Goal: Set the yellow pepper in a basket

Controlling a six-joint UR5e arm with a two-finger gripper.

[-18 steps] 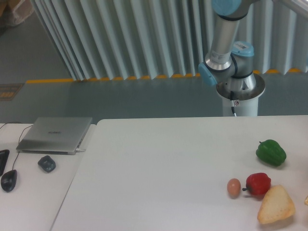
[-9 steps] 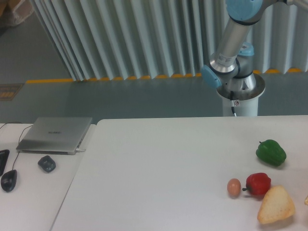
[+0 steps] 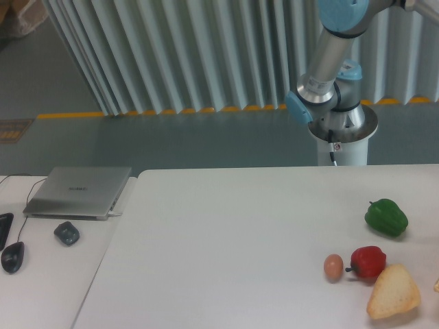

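Observation:
The yellow pepper is out of view, and so is any basket. A thin yellowish sliver point(image 3: 437, 284) shows at the right edge of the frame; I cannot tell what it is. Only the arm's base point(image 3: 341, 133) and its lower links point(image 3: 328, 65) show behind the table's far right edge. The arm runs up out of the top of the picture, so the gripper is not in view.
On the white table point(image 3: 226, 240), at the right, lie a green pepper point(image 3: 386, 217), a red pepper point(image 3: 368, 262), a brown egg point(image 3: 333, 266) and a tan bread wedge point(image 3: 394, 292). A closed laptop point(image 3: 79, 191), a dark small object point(image 3: 66, 233) and a mouse point(image 3: 12, 256) sit on the left.
The arm's lower link has swung from near upright to leaning right, with its upper joint now further right. Nothing on the table has moved.

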